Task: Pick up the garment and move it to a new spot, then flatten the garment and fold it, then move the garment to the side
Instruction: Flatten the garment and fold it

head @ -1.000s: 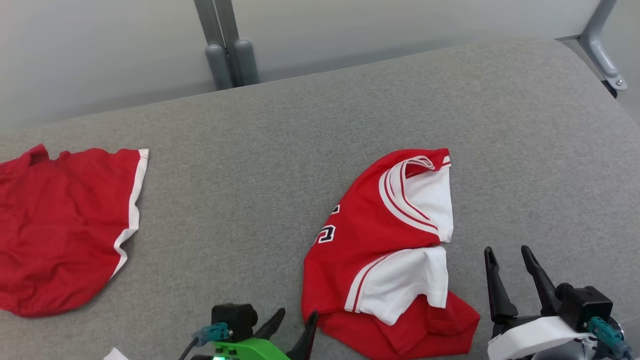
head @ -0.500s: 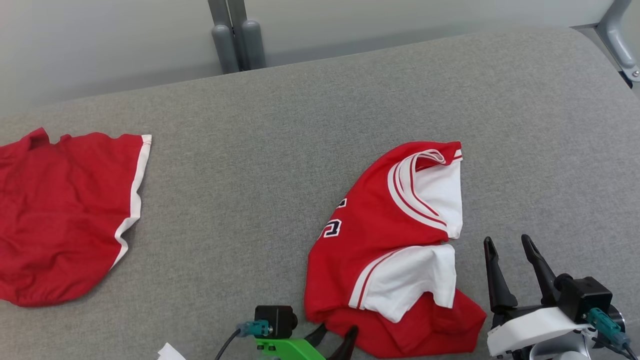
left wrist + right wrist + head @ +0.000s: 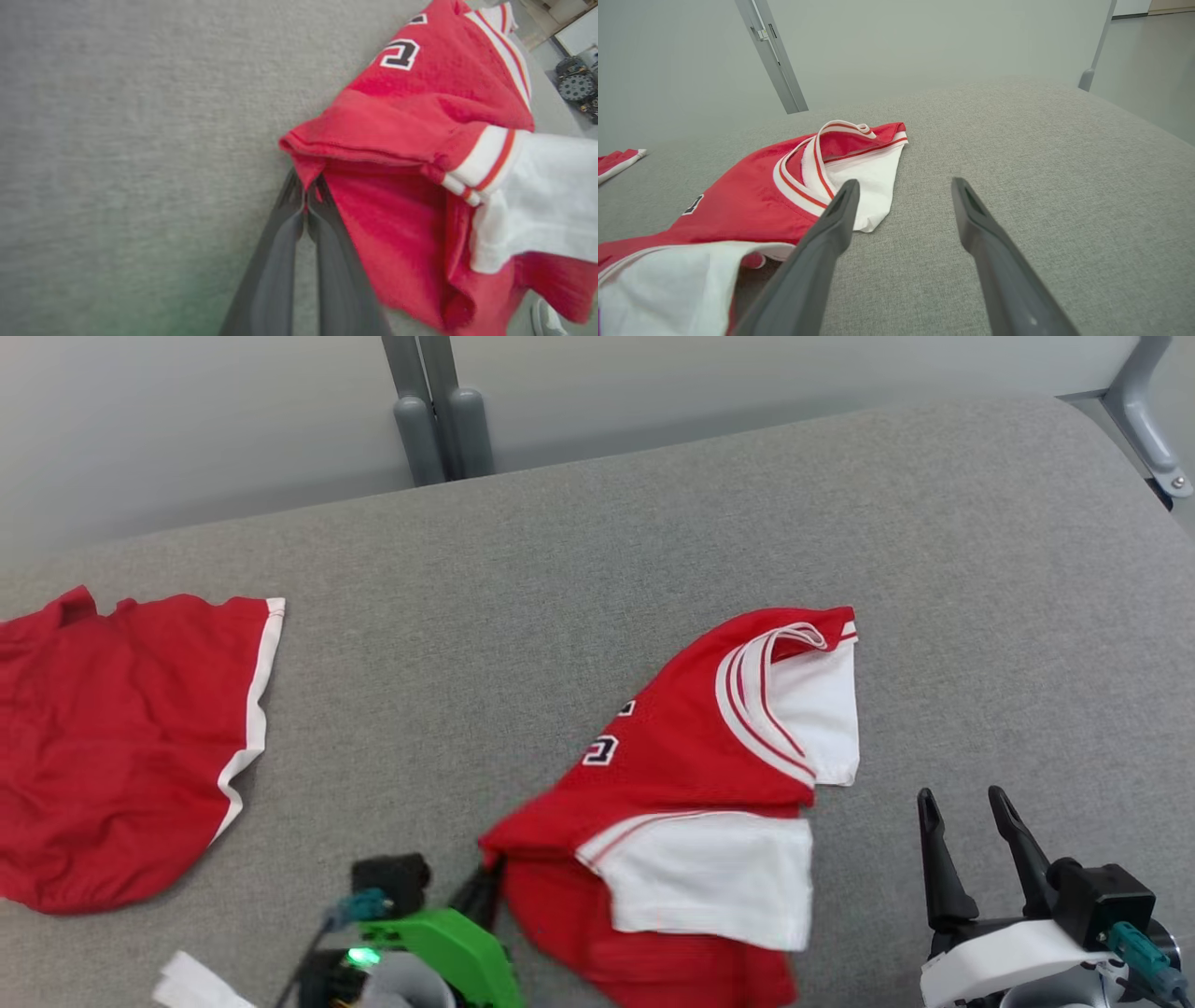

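Note:
The garment [image 3: 691,775] is a crumpled red jersey with white sleeves, striped trim and a printed number, lying on the grey padded table [image 3: 523,616] right of centre. My left gripper [image 3: 485,887] is shut on the garment's lower left edge, which is lifted and stretched to the left. In the left wrist view, that gripper [image 3: 306,191] pinches a red fold of the garment [image 3: 420,130]. My right gripper [image 3: 966,803] stands open to the right of the garment, holding nothing. In the right wrist view, its fingers [image 3: 840,210] point past the garment's white sleeve [image 3: 868,182].
A second red garment with white trim [image 3: 112,747] lies flat at the table's left edge. Grey metal posts [image 3: 434,411] stand behind the table, and a bracket [image 3: 1144,420] sits at the far right corner. Bare grey fabric [image 3: 1041,163] stretches right of the jersey.
My left gripper has shut on the jersey's lower left edge and pulled it leftward, stretching the cloth. The right gripper has stayed open and in place.

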You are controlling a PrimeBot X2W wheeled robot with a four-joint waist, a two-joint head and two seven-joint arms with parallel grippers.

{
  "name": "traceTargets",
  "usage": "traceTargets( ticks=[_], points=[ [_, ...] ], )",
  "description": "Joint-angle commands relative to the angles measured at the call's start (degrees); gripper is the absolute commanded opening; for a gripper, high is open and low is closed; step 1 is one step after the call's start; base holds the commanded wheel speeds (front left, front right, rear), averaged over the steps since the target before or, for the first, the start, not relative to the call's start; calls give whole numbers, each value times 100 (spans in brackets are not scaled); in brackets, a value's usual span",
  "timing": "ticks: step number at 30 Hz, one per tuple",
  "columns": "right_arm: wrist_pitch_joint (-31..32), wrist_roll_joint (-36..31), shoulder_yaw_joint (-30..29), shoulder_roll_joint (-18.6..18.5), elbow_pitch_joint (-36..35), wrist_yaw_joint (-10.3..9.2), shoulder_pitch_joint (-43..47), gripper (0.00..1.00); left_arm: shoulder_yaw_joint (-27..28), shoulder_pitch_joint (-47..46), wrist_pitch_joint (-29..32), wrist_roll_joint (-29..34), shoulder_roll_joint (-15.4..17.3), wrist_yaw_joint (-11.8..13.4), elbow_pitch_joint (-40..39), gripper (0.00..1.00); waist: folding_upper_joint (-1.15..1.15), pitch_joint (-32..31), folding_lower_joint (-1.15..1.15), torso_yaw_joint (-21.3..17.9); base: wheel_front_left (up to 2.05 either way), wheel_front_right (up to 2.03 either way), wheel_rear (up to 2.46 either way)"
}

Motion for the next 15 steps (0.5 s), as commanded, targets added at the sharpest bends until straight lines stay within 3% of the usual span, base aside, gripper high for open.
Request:
traceTargets(
  ticks=[1,8,12,15],
  points=[
    [-17,35,-9,0,6,0,99,100,27,-95,-11,157,264,172,-238,0,0,-119,0,90,0,0,0],
    [-17,86,-11,15,39,-1,272,100,-148,-929,855,1320,1901,1218,-2229,0,0,-389,0,264,0,0,0],
    [-17,156,2,15,48,-1,374,100,-434,-1712,1655,2187,2526,1593,-3097,0,0,-522,0,357,0,0,0],
    [-17,169,36,16,38,0,382,100,-676,-2125,2274,2649,2745,1700,-3523,0,0,-552,0,367,0,0,0]
  ],
)
